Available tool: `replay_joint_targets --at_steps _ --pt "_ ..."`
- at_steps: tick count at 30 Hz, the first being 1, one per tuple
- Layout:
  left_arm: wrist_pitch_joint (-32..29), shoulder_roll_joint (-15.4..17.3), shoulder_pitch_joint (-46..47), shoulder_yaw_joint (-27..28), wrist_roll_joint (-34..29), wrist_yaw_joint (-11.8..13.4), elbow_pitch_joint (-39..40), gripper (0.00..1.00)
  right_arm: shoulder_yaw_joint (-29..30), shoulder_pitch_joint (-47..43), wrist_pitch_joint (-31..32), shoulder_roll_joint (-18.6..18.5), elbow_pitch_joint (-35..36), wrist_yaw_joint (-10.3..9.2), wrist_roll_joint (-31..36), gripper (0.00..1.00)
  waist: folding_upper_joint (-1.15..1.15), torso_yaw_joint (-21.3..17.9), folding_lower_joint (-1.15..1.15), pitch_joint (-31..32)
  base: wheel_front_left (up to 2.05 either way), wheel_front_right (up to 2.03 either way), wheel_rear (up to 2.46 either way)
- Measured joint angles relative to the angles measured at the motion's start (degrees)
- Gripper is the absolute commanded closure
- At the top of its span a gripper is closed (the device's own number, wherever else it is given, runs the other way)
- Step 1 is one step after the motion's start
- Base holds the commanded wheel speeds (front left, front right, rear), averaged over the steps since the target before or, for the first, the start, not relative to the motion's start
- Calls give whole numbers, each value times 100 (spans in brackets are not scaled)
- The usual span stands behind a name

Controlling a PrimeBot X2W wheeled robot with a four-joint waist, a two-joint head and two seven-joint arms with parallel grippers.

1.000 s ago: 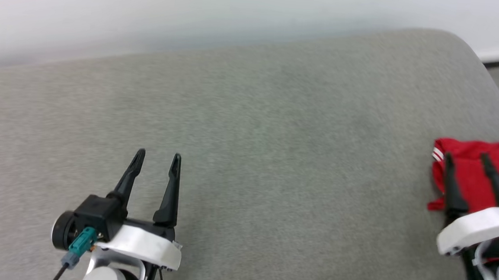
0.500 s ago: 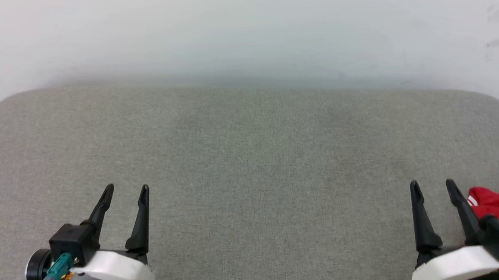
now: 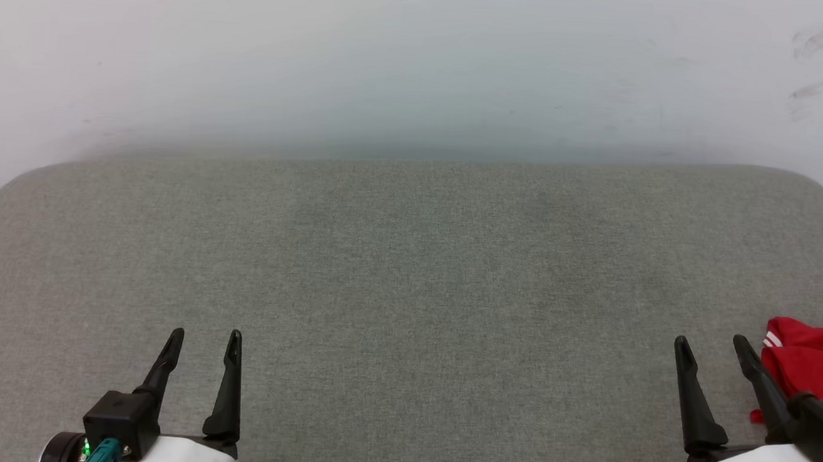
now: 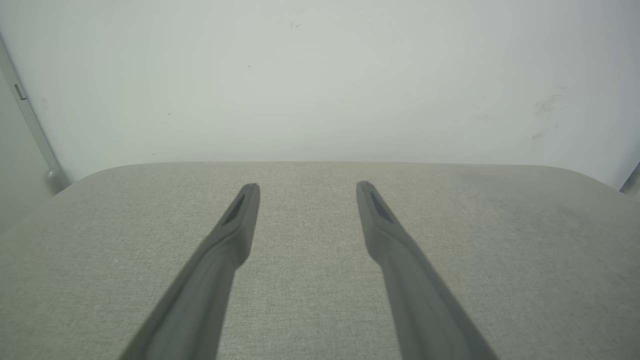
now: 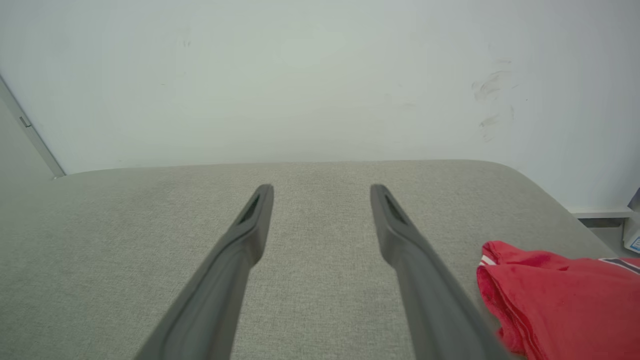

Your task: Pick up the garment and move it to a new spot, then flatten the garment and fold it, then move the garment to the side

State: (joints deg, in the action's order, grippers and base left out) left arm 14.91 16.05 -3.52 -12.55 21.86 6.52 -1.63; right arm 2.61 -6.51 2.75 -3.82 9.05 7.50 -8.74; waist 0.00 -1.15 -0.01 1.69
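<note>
Red shirt (image 3: 814, 366) lay at the far right of the grey cushion (image 3: 410, 259), close to its right edge, partly cut off by the head view's border. It was bunched or roughly folded. In the right wrist view several cloth edges lay stacked along its left side, with striped trim (image 5: 487, 260) at the upper corner and a scrap of dark lettering (image 5: 625, 264) at the far right. Could not tell how neat the fold was.

Right gripper (image 3: 710, 341) hovered high beside the shirt, jaws spread wide, nothing between them. Its outer finger was well above the cloth, not touching it. Left gripper (image 3: 206, 333) was well apart, over the other side of the cushion, jaws likewise spread and empty. Pale wall (image 3: 422, 60) stood behind.

Handling, as a judgement: light, limp, thin sports fabric, probably a little slick, not fragile. It had no stiffness to lift by, and a pinch on a single layer would likely let the pile unfold and trail. The long thin fingers would need to press into the soft cushion to close around a fold.

Best hold looked to be the stacked edge nearest the right gripper, all layers taken together. For spreading it flat, two separate corners would serve, one per gripper. Risks were snagging the cushion cover along with the cloth, or nudging the shirt off the right edge
</note>
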Motion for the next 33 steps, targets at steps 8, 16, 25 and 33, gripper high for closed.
replay_joint_targets --at_steps 8,16,25,33 --pt "0 -33 3 21 -153 -32 31 0 -2 7 -18 29 26 0 25 0 0 11 1 -43 0 0 0" --pt "-4 -67 4 53 -207 -75 4 100 9 6 -19 41 45 0 31 100 0 5 1 -76 0 0 0" --pt "-165 -210 -88 92 381 -158 -230 100 -15 -37 -12 43 -292 0 -631 100 0 10 1 -83 0 0 0" --pt "-352 -293 5 250 1158 -302 -358 100 -13 73 -8 35 -530 0 -1513 100 0 17 1 -90 0 0 0"
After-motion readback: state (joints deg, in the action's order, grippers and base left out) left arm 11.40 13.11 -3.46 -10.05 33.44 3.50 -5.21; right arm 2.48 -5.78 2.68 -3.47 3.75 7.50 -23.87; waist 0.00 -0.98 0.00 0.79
